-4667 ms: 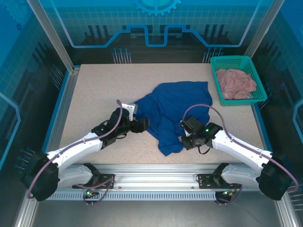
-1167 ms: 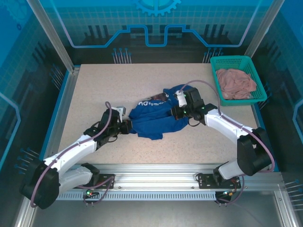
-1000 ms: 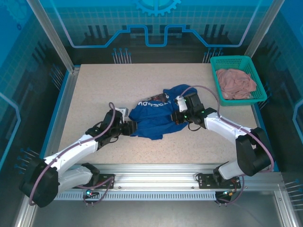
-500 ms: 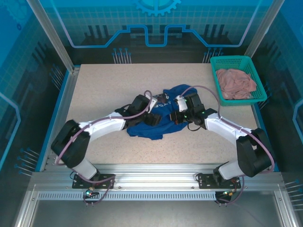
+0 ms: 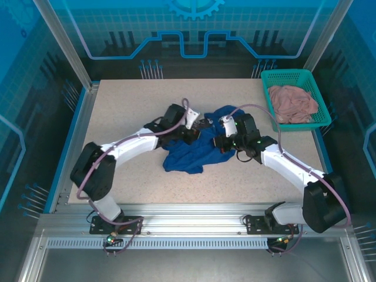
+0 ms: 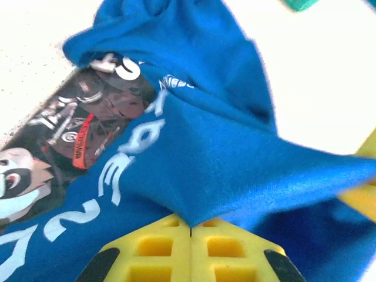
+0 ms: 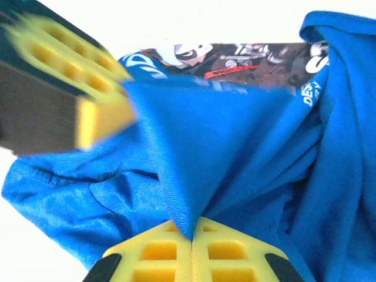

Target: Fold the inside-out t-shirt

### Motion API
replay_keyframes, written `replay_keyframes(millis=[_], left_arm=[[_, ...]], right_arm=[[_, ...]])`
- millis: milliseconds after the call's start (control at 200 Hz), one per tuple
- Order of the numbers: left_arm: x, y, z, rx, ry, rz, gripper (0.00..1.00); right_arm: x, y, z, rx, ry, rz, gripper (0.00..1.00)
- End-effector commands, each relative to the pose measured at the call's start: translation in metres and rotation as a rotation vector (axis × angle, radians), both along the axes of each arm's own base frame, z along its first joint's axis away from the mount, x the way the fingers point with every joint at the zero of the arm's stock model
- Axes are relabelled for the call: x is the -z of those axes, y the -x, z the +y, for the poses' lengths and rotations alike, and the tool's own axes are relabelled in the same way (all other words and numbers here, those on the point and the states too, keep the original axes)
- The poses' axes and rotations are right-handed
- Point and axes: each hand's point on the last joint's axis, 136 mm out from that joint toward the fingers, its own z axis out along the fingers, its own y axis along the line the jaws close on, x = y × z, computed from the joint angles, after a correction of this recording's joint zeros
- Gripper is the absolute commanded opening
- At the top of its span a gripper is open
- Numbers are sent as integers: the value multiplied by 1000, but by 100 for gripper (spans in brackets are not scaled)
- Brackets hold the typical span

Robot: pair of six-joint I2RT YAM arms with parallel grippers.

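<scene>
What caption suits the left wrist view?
Left gripper shut on a fold of the royal-blue cotton t-shirt, printed graphic showing.

Blurred left hand (image 7: 114, 97); t-shirt (image 6: 235, 164) print cropped.

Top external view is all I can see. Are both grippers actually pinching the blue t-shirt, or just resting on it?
Observer: The left wrist view shows the left gripper shut, with a fold of the t-shirt pinched between its yellow pads.
Operator: And the right one?
Observer: The right gripper is shut on a raised fold too, seen from its own wrist camera.
Operator: Is any print showing?
Observer: Yes, a dark printed graphic shows close to the left gripper, with white lettering running beside it.
</scene>
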Motion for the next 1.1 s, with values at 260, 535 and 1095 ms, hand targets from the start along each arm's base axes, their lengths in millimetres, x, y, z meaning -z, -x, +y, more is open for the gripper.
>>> replay_keyframes(millis=[260,535,1095], left_arm=[[-79,47,14,67,330,137,0],[-79,49,12,79,345,147,0],[-55,18,57,-209,161,63,0]], right_arm=[[-16,-5,-9,-21,155,-143,10],[-8,16,31,-215,67,-163,45],[-40,21,60,-361,-157,-87,0]])
